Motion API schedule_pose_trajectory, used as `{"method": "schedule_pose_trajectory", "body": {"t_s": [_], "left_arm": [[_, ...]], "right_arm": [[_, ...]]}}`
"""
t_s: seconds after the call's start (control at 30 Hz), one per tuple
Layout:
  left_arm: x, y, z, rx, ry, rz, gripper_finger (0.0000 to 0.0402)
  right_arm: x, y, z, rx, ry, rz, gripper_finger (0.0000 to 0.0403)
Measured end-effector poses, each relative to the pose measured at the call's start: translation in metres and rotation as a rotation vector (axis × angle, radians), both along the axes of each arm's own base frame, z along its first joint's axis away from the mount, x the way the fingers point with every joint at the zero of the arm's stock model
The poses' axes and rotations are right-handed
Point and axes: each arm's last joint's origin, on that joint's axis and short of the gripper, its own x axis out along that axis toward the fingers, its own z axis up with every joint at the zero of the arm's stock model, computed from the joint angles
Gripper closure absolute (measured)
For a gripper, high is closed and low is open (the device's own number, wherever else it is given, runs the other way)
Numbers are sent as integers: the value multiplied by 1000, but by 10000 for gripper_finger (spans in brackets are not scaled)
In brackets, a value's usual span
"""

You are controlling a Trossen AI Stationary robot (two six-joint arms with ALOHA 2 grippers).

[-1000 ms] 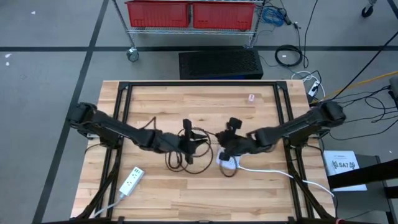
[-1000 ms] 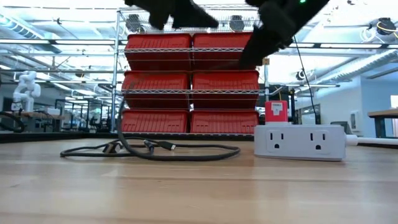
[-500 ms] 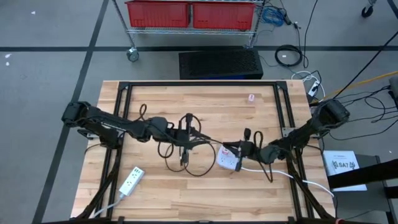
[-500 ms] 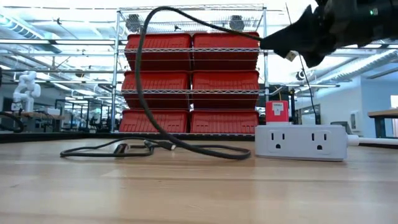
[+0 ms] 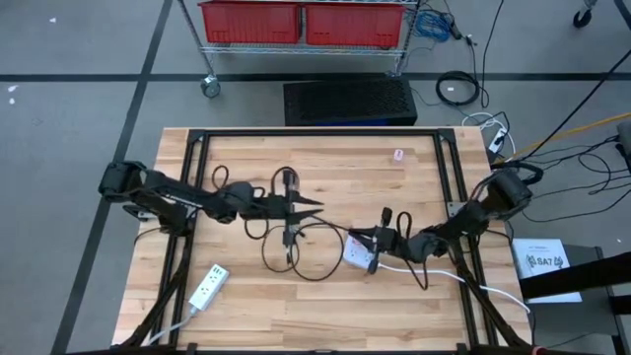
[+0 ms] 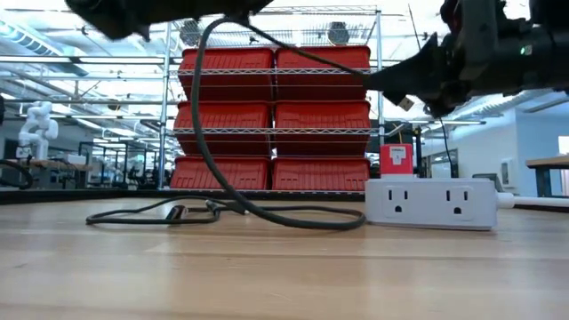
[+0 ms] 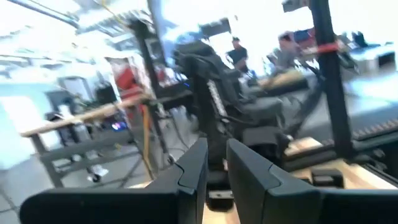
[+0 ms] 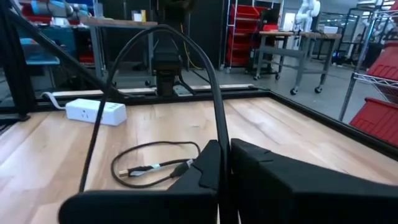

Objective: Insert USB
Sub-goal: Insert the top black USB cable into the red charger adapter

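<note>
Holding the black cable (image 6: 404, 101) clamped partway along in the right gripper (image 6: 411, 89), both plug ends lying on the table, the red charger (image 6: 396, 160) standing behind the white power strip (image 6: 429, 203); only cable hanging from that gripper, by the low view. Trailing the black cable (image 6: 203, 116) up and over toward the left gripper (image 5: 314, 205), fingers narrowly parted with a slim gap, gripping the cable's other run or not being impossible to tell. Sitting far nearer the charger, the right arm; looking like a matter of picking up the plug, then inserting
</note>
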Motion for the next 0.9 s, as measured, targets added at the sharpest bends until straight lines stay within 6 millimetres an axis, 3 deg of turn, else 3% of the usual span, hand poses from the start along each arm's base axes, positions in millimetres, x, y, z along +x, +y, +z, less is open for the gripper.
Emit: {"method": "schedule_pose_trajectory", "body": {"t_s": [0.2,0.4,0.53,0.9], "left_arm": [[-20,10,-26,-66,-39,93,333],[-24,12,-48,-81,96,109,333],[-30,14,-50,-94,33,39,333],[-7,25,-90,-211,-53,-104,333]], "right_arm": [[6,-5,-11,20,-17,20,403],[7,-5,2,-12,-135,57,402],[9,-3,12,-27,-172,84,402],[20,-2,33,-96,-241,132,402]]}}
